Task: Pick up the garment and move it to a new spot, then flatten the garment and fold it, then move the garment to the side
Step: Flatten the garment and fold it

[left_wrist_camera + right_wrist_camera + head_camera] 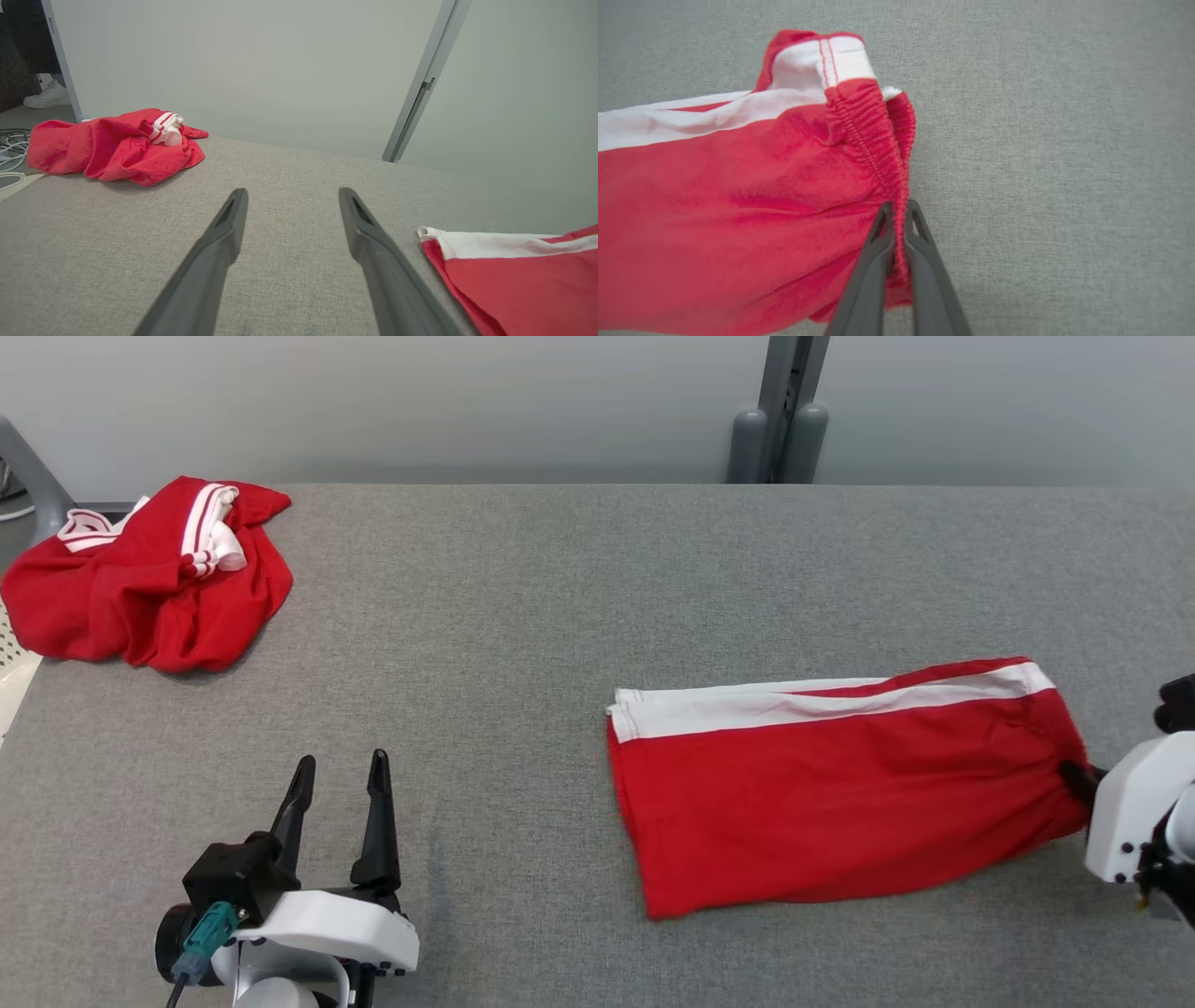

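The garment [840, 793] is laid flat on the grey table [560, 616], folded into a red oblong with a white band along its far edge. It is placed nearer the robot than the post [780, 420] and mostly to that post's right. Its gathered elastic hem, at the end farthest right of the post, is pinched by the right gripper [900, 210]. The two dark fingers are pressed together on the hem with only cloth between them, and the fabric is puckered a little at the grip.

The left gripper [341, 770] is held well to the left of the post, at the near side of the table. Its fingers are spread wide, and bare table is seen between them. It is kept apart from the garment.

A heap [149, 579] of red and white cloth is seen crumpled far to the post's left, at the table's far corner and well apart from both grippers. In the left wrist view, a white shoe [46, 95] and some cables [11, 144] are made out on the floor, farther left of the post than the heap.
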You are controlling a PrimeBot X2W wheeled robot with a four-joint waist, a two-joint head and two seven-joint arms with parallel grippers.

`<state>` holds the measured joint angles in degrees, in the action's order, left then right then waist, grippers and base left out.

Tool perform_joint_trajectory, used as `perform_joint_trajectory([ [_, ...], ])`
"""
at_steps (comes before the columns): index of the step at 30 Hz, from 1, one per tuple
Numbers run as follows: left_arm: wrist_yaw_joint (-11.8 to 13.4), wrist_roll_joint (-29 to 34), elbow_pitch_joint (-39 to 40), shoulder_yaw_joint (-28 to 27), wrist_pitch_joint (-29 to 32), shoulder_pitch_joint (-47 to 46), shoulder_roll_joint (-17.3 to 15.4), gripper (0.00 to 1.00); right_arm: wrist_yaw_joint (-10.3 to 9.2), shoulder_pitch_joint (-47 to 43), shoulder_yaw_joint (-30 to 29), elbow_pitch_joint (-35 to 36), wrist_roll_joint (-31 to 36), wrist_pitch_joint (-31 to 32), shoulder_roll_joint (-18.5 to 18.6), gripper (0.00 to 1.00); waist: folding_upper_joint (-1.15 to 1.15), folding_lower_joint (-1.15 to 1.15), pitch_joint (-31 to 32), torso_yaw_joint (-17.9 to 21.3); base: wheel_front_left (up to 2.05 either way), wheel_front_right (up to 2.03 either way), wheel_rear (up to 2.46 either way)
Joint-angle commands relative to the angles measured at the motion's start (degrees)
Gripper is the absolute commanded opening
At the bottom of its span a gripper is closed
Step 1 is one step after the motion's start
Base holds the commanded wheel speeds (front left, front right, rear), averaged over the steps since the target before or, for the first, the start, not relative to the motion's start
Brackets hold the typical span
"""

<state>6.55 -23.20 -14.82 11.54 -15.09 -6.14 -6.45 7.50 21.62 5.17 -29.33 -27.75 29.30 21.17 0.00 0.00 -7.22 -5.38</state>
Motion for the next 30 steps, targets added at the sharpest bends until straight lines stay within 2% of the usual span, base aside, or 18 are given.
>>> perform_joint_trajectory([
  [1,-0.39,0.41,-0.16,-0.08,-0.09,-0.79,-0.05,1.00,-0.01,0.01,-0.75,0.58,-0.03,0.57,1.08,0.00,0.00,0.00,-0.20,0.38,0.00,0.00,0.00],
  [5,-0.88,0.67,-0.52,-0.07,-0.09,-1.32,0.40,1.00,-0.01,-0.76,-2.27,2.42,-0.77,2.29,2.10,0.00,0.00,0.00,-0.43,1.08,0.00,0.00,0.00],
  [10,-1.38,0.90,-0.92,-0.09,-0.09,-1.65,0.76,1.00,-0.01,-1.20,-2.22,6.31,-4.30,4.61,0.59,0.00,0.00,0.00,-0.27,1.60,0.00,0.00,0.00],
  [18,-2.09,1.20,-1.52,0.43,-0.08,-1.93,1.44,1.00,-0.01,-2.36,3.15,17.96,-9.27,8.04,-1.29,0.00,0.00,0.00,0.57,0.47,0.00,0.00,0.00],
  [22,-2.36,1.16,-1.61,0.30,-0.08,-1.83,1.64,1.00,-0.01,-2.59,6.16,21.58,-10.41,9.32,-2.76,0.00,0.00,0.00,0.75,-0.36,0.00,0.00,0.00],
  [30,-2.62,1.07,-1.92,0.46,-0.08,-2.26,2.08,1.00,-0.01,-0.82,12.28,21.12,-10.23,9.58,-6.94,0.00,0.00,0.00,0.90,-1.81,0.00,0.00,0.00],
])
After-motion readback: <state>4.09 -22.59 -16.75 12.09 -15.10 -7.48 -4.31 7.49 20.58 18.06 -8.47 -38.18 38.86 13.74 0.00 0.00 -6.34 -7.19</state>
